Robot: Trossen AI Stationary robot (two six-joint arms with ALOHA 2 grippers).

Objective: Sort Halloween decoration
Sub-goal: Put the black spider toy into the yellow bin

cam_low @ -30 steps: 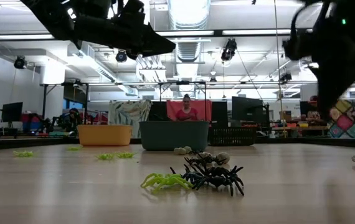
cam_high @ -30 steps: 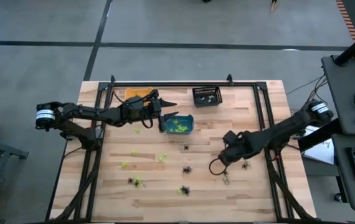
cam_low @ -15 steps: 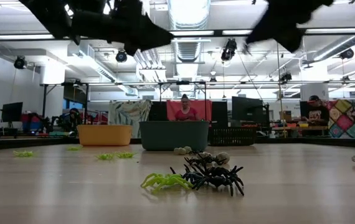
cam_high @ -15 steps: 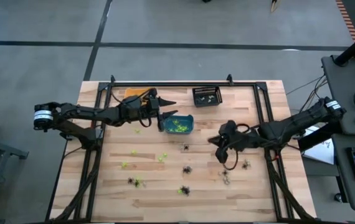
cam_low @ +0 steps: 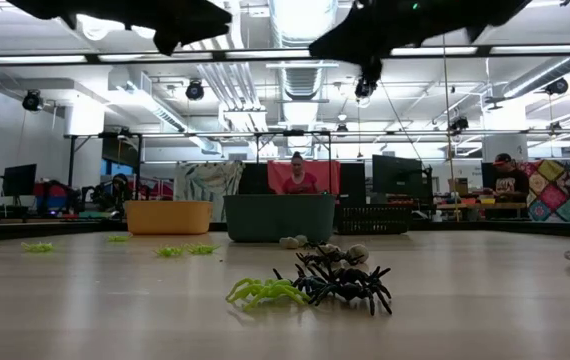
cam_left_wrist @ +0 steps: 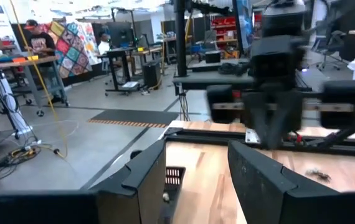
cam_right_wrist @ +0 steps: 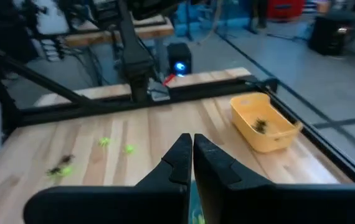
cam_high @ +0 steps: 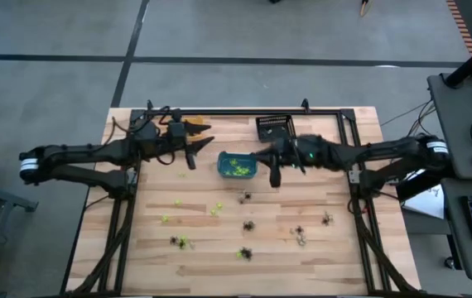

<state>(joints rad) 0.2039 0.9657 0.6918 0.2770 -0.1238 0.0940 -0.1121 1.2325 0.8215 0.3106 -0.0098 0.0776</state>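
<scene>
Halloween decorations, tiny spiders, lie scattered on the wooden table: lime green ones [cam_high: 166, 219], black ones [cam_high: 248, 225] and a pale one [cam_high: 302, 242]. In the low view a green one [cam_low: 263, 292] and a black one [cam_low: 347, 284] lie closest. A teal bin [cam_high: 238, 165] holds green spiders. My left gripper [cam_high: 204, 138] hangs open and level over the far left of the table, in front of the orange bin [cam_right_wrist: 265, 127]. My right gripper [cam_high: 259, 155] is shut, level, just right of the teal bin; nothing shows between its fingertips [cam_right_wrist: 192, 146].
A black mesh bin [cam_high: 275, 127] stands at the far edge, right of the orange bin. A dark metal frame [cam_high: 244, 112] runs around the table's far and side edges. Both arms hang high above the table [cam_low: 285, 310]. People sit in the room beyond.
My left gripper has drawn back toward the table's left edge and risen, away from the teal bin, still open. My right gripper has risen from the near right spiders, swung toward the far left to the teal bin, and tipped from pointing down to level.
</scene>
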